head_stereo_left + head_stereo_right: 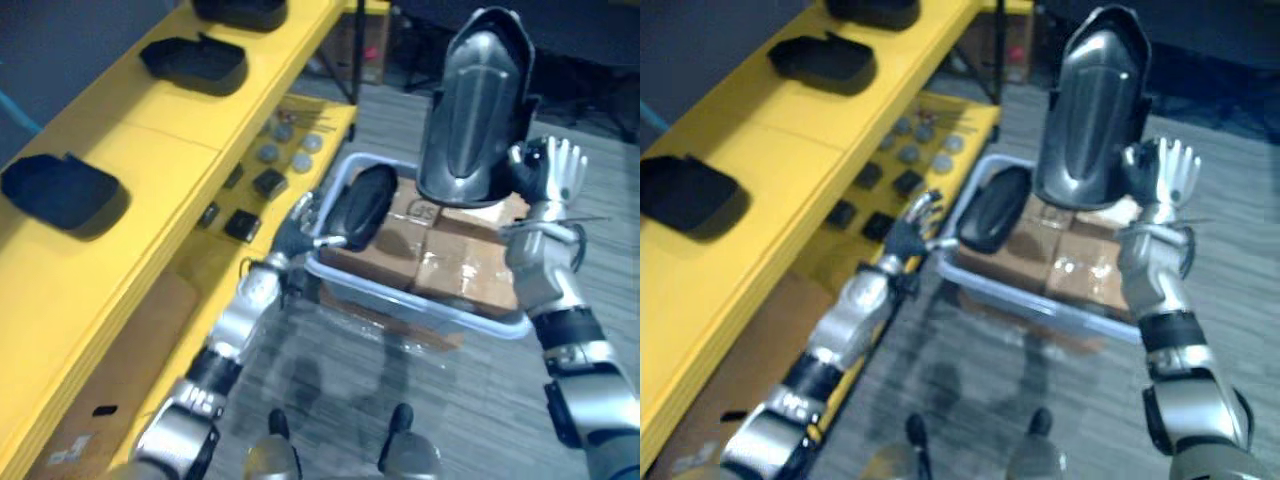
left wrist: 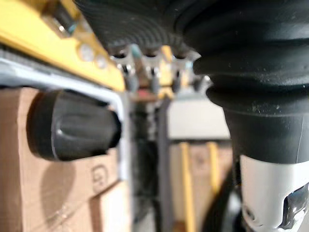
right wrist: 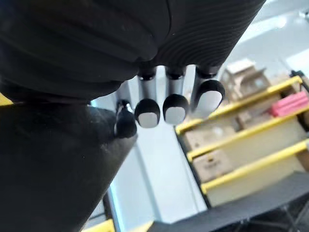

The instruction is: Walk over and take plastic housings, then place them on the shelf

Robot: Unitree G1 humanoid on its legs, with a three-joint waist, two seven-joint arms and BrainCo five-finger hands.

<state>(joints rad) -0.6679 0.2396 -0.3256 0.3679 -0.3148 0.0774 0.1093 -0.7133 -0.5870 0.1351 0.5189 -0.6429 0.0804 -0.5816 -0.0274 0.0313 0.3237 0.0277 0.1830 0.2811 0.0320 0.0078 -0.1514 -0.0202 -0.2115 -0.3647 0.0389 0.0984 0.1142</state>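
- Yellow shelf (image 1: pixel 170 150) runs along the left side, and its top board carries three black plastic housings in a row, well apart from one another.
- Of these, the nearest shelf housing (image 1: pixel 60 190) lies at the left edge, the middle shelf housing (image 1: pixel 195 62) sits further along, and the far shelf housing (image 1: pixel 240 10) is cut off by the top of the view.
- Small black and grey parts (image 1: pixel 270 183) lie scattered on a lower yellow board, just beside the bin.
- Left hand (image 1: pixel 297 232) reaches forward to the near-left corner of the bin, its fingers loosely spread and holding nothing. Whether it touches the rim cannot be told.
- Just past that hand, a bin housing (image 1: pixel 362 205), black and oval, leans on the left rim of the bin. The left wrist view shows it resting against cardboard, close to the rim.
- Pale grey bin (image 1: pixel 420 305) stands on the grey floor (image 1: pixel 480 400) and is packed with taped cardboard boxes (image 1: pixel 455 270).
- Above the boxes, a raised housing (image 1: pixel 478 110), large, glossy and dark, is held upright in the air, well clear of the bin.
- Right hand (image 1: pixel 548 175) carries that raised housing on its right edge. Its fingers (image 3: pixel 176 108) stand straight and spread apart, not curled round it, and the thumb shows in front of the housing.
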